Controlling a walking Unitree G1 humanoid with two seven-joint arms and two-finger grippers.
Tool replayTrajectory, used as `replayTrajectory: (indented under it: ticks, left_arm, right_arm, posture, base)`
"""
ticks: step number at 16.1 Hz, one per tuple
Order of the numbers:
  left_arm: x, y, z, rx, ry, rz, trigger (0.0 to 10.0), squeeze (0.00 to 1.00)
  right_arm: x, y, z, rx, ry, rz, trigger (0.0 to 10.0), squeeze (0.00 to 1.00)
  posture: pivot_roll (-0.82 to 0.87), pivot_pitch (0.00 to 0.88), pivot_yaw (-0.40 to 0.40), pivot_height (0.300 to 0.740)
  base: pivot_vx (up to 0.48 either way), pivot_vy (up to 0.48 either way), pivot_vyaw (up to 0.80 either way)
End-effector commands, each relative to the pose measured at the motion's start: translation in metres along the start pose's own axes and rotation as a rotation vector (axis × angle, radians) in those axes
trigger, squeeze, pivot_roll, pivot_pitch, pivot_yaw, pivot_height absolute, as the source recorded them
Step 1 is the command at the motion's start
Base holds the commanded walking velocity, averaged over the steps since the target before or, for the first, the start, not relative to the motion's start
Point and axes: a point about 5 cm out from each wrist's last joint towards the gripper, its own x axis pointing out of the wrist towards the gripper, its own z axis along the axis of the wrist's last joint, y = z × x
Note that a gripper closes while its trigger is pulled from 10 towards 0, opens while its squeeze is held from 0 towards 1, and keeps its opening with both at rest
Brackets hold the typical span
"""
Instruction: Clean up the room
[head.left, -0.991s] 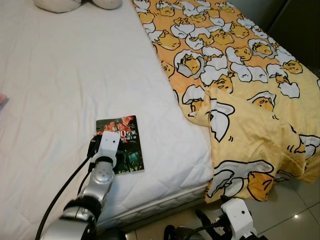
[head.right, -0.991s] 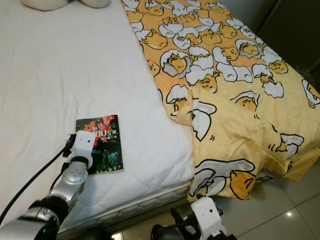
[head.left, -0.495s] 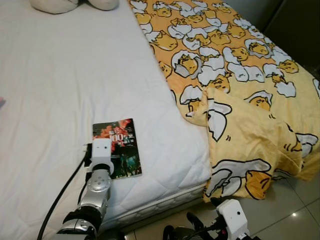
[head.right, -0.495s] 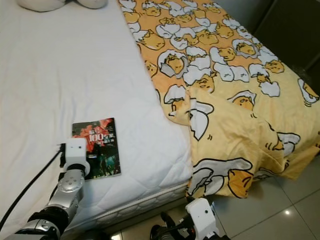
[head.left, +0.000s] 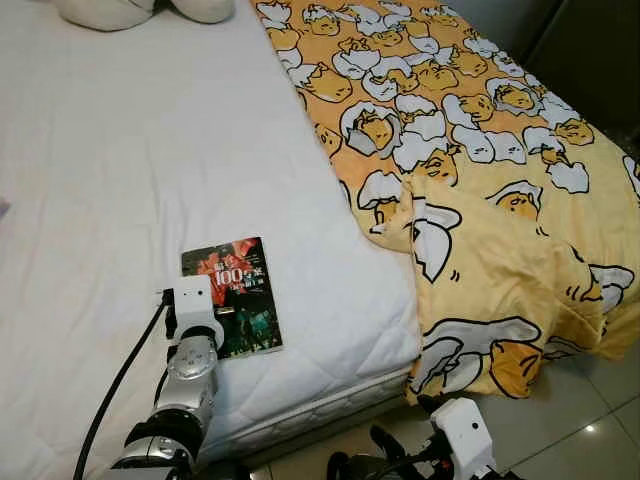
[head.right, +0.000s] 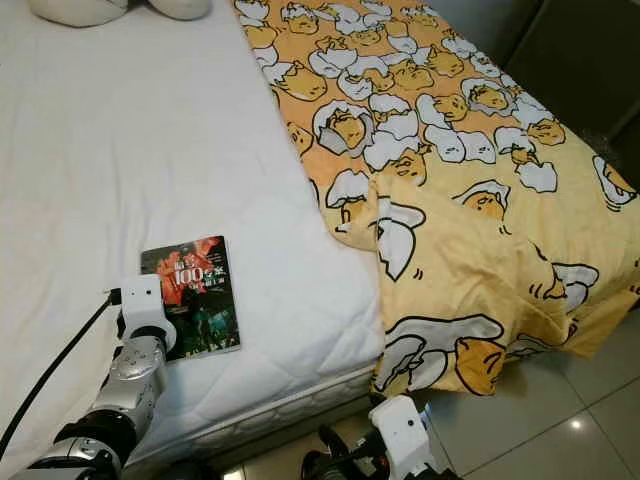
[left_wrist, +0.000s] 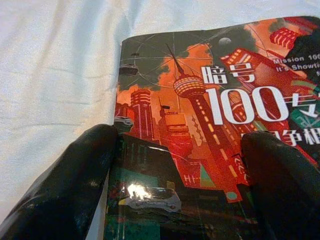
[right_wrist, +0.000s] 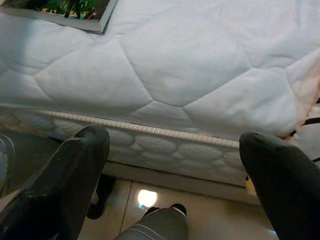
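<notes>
the book (head.left: 232, 297) lies on the bed (head.left: 110, 180) near its front edge, with my left fingers (left_wrist: 65, 185) at its left side. the blanket (head.left: 480, 150) covers the bed's right side. pillows (head.left: 150, 10) lie far behind.

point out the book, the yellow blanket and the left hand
book (head.left: 245, 290): left eye view, middle of the cover
yellow blanket (head.left: 480, 190): left eye view, top surface on the bed
left hand (left_wrist: 180, 165): left wrist view, between its fingertips over the book
</notes>
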Motion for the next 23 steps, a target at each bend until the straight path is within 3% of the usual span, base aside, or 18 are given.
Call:
replayTrajectory:
  ticks: [1,2,4,6,8,9,12,13,14,20,23]
  left_arm:
    - [-0.014,0.020,-0.042,0.035,0.200,0.093,10.0,0.00]
    - [-0.014,0.018,-0.044,0.006,0.222,0.077,10.0,0.00]
    - [-0.023,-0.004,-0.064,-0.202,0.416,-0.049,10.0,0.00]
    - [-0.030,-0.016,-0.074,-0.304,0.511,-0.132,10.0,0.00]
    - [-0.027,-0.011,-0.070,-0.277,0.492,-0.136,10.0,0.00]
    - [-0.023,-0.009,-0.064,-0.199,0.446,-0.167,10.0,0.00]
    - [-0.029,-0.024,-0.069,-0.192,0.484,-0.273,9.7,0.00]
    - [-0.032,-0.028,-0.071,-0.187,0.498,-0.301,7.2,0.00]
    - [-0.033,-0.031,-0.072,-0.164,0.504,-0.319,0.0,0.00]
    - [-0.030,-0.044,-0.064,-0.149,0.482,-0.393,0.0,0.00]
    - [-0.035,-0.053,-0.065,-0.242,0.514,-0.438,0.0,0.00]
  right_arm:
    - [-0.003,-0.003,-0.006,0.003,0.032,0.000,10.0,0.00]
    - [-0.003,-0.003,-0.006,0.003,0.032,0.000,10.0,0.00]
    - [-0.001,-0.004,-0.004,0.002,0.025,0.006,10.0,0.00]
    - [0.001,-0.005,-0.002,-0.001,0.019,0.008,10.0,0.00]
    - [0.001,-0.007,-0.002,-0.005,0.019,0.004,10.0,0.00]
    - [0.001,-0.008,-0.003,-0.007,0.020,0.004,10.0,0.00]
    - [0.003,-0.006,-0.003,-0.004,0.019,0.011,10.0,0.00]
    - [0.004,-0.006,-0.003,-0.003,0.019,0.012,10.0,0.00]
    - [0.005,-0.006,-0.002,-0.003,0.017,0.012,10.0,0.00]
    - [0.006,-0.009,-0.002,-0.002,0.017,-0.004,10.0,0.00]
    - [0.006,-0.008,-0.004,0.002,0.020,-0.007,10.0,0.00]
  posture:
    - [-0.12,0.106,-0.122,0.740]
    - [-0.12,0.103,-0.122,0.740]
    - [-0.11,0.098,-0.120,0.740]
    - [-0.11,0.094,-0.120,0.740]
    - [-0.11,0.085,-0.121,0.740]
    - [-0.10,0.086,-0.121,0.740]
    - [-0.10,0.090,-0.121,0.740]
    - [-0.10,0.092,-0.122,0.740]
    - [-0.10,0.091,-0.124,0.740]
    - [-0.11,0.090,-0.119,0.740]
    - [-0.12,0.091,-0.117,0.740]
  base:
    - [0.000,0.000,0.00]
    - [0.000,0.000,0.00]
    - [0.000,0.000,0.00]
    - [0.000,0.000,0.00]
    - [0.000,0.000,0.00]
    - [0.000,0.000,0.00]
    - [0.000,0.000,0.00]
    - [0.000,0.000,0.00]
    - [0.000,0.000,0.00]
    - [0.000,0.000,0.00]
    - [0.000,0.000,0.00]
